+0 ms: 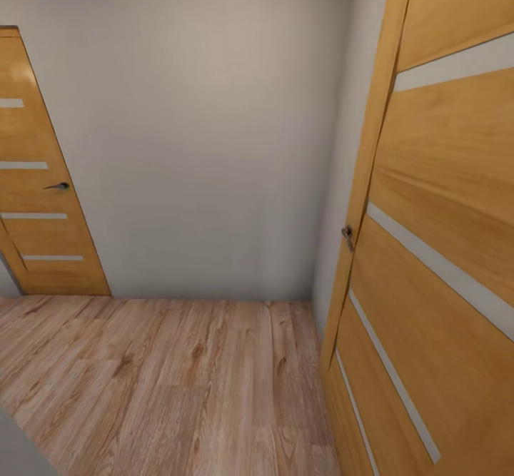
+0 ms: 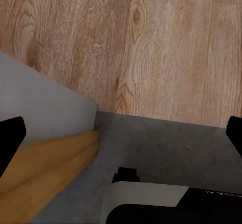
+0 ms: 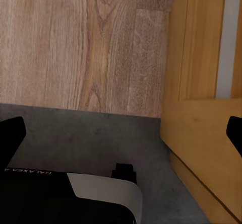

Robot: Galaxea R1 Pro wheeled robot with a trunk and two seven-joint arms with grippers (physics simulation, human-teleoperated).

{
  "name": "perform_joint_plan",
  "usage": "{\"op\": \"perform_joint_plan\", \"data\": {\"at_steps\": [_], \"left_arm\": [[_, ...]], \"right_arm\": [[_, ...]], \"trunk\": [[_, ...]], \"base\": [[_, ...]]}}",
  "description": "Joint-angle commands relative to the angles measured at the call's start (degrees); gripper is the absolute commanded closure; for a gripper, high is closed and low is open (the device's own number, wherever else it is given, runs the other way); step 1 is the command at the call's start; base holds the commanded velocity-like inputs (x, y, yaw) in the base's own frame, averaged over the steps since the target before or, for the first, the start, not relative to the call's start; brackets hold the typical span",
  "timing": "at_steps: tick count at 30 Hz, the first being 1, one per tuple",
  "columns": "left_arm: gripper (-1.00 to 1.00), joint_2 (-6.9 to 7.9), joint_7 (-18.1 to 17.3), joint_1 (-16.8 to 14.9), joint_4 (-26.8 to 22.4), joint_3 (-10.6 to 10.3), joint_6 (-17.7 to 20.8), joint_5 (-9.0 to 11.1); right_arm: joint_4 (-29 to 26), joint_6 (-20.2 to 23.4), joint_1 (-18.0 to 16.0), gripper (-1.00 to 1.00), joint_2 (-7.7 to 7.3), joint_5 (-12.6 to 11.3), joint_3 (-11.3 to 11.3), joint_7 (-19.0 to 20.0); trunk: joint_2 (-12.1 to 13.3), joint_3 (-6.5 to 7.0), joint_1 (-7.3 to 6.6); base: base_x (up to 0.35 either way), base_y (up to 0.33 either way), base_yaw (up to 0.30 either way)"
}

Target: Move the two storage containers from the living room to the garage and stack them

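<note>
The two storage containers are carried by neither end effector, left [image 2: 121,133] and right [image 3: 121,133] both spread wide and empty over a threshold where wood plank flooring [image 1: 178,376] meets grey concrete [image 2: 166,143], so the task is judged largely undone.

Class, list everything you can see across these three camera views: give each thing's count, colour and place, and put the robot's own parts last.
Wooden doors: two, orange-brown with pale frosted stripes; one close at the right of the head view, one further off at the left.
Door handles: two, dark; one on the right door, the other on the left door.
Wall: one, pale grey, straight ahead between the doors.
Wood plank floor: one, light brown, ahead of the robot.
Concrete floor: one, dark grey, under both wrists, meeting the planks.
Left gripper: black jaws apart, nothing between.
Right gripper: black jaws apart, nothing between.
</note>
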Motion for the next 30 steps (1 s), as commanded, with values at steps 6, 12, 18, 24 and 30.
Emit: {"op": "perform_joint_plan", "data": {"at_steps": [6,12,18,24,30], "left_arm": [[-1.00,0.00,0.1,-0.1,0.3,0.4,-0.4,-0.2],[-1.00,0.00,0.2,-0.1,0.3,0.4,-0.4,-0.2],[-1.00,0.00,0.2,-0.1,0.3,0.4,-0.4,-0.2],[-1.00,0.00,0.2,-0.1,0.3,0.4,-0.4,-0.2],[-1.00,0.00,0.2,-0.1,0.3,0.4,-0.4,-0.2]], "right_arm": [[0.3,-0.4,-0.1,-1.00,0.00,0.0,0.3,0.1],[0.3,-0.4,-0.2,-1.00,-0.01,0.0,0.3,0.1],[0.3,-0.5,-0.1,-1.00,-0.01,0.0,0.3,0.1],[0.3,-0.5,-0.2,-1.00,-0.01,0.1,0.3,0.1],[0.3,-0.5,-0.1,-1.00,-0.01,0.1,0.3,0.1]], "trunk": [[-0.1,-0.10,0.02],[-0.1,-0.10,0.02],[-0.1,-0.10,0.02],[-0.1,-0.10,0.02],[-0.1,-0.10,0.02]], "base": [[0.006,0.002,0.000],[0.118,-0.033,0.000],[0.300,-0.062,0.000],[0.140,-0.005,0.000],[0.009,0.000,0.000]]}}
